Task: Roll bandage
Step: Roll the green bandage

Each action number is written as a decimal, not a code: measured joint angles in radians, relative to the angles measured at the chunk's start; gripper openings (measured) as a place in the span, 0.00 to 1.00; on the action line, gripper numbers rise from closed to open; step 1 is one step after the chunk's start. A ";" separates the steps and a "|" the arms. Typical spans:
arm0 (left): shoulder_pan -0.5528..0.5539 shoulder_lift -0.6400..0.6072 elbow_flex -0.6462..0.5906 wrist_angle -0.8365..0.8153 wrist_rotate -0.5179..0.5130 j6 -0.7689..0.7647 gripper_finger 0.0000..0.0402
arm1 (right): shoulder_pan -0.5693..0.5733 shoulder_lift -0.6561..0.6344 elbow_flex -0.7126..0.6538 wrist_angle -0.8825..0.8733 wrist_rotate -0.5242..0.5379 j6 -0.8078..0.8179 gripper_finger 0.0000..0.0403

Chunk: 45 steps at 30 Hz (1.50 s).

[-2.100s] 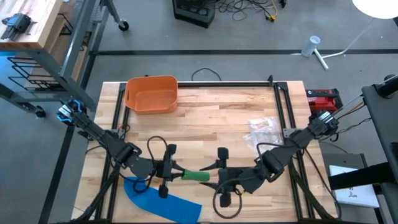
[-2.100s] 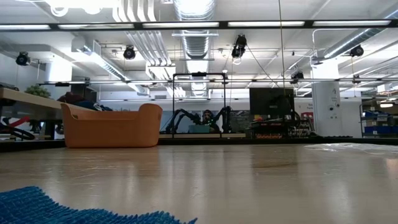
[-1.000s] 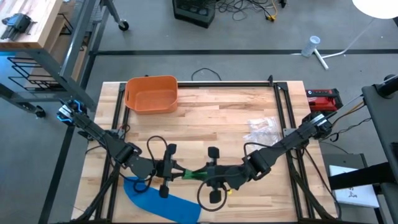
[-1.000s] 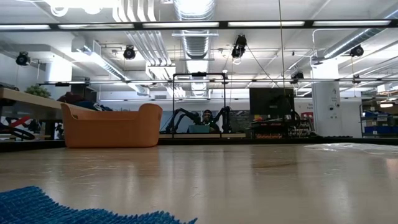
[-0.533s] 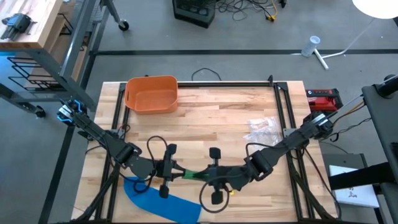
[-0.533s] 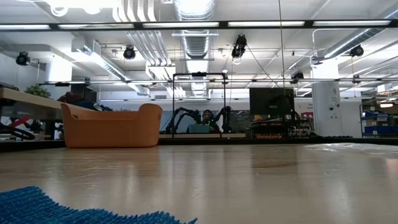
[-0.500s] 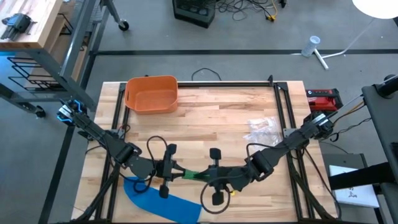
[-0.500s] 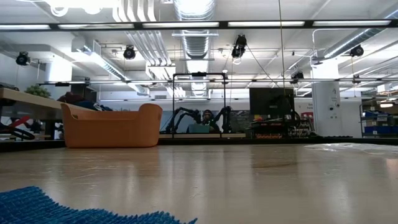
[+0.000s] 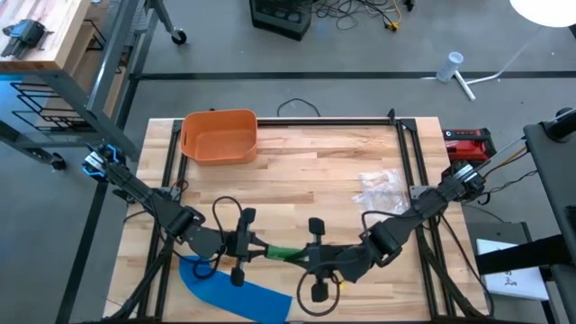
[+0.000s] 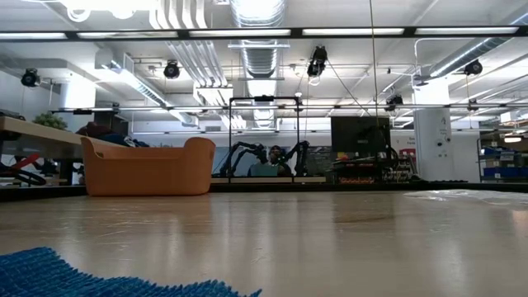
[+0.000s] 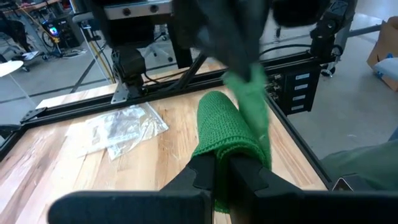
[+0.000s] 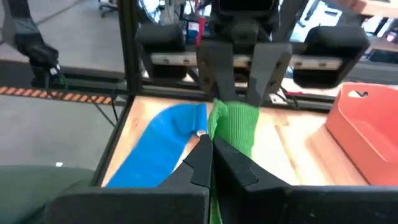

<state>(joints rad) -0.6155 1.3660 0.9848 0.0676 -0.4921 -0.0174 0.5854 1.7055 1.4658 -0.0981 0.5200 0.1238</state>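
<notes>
A green bandage (image 9: 280, 254) spans between my two grippers near the table's near edge. Its thicker, partly rolled end (image 11: 225, 127) is at my left gripper (image 9: 259, 246), which is shut on it. A narrower strip (image 11: 250, 90) runs on to my right gripper (image 9: 301, 257), also shut on it. A blue bandage (image 9: 232, 290) lies flat on the table below the left gripper, reaching the near edge; it also shows in the low view (image 10: 66, 276). My left gripper pinches the rolled end of the green bandage (image 11: 219, 152) between its two fingers, coming level from the table's left. The roll sticks out ahead of the fingers, off the table. My right gripper pinches the bandage's strip end (image 12: 219, 142) between its two fingers, coming level from the table's right, facing the left gripper. The strip runs on from its fingers to the left gripper (image 12: 239, 59).
An orange basket (image 9: 219, 136) stands at the far left of the table. A clear plastic bag (image 9: 380, 189) lies at the right. Black frame rails (image 9: 403, 153) run along the table's edges, and a red device (image 9: 468, 142) sits past the right rail.
My right gripper has closed on the green strip between it and the left gripper. The left gripper has kept still.
</notes>
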 joint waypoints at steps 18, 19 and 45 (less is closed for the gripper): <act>0.000 -0.038 0.000 0.057 -0.069 0.008 0.02 | 0.001 0.016 0.000 0.014 -0.134 0.033 0.00; 0.000 -0.040 0.000 0.059 -0.070 0.007 0.02 | 0.001 0.016 0.000 0.012 -0.123 0.024 0.00; 0.003 -0.033 0.000 -0.032 -0.073 0.019 0.02 | -0.017 0.000 0.016 -0.077 0.109 -0.117 0.01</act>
<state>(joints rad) -0.6125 1.3334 0.9848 0.0354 -0.5654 0.0021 0.5688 1.7054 1.4818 -0.1753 0.6293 0.0065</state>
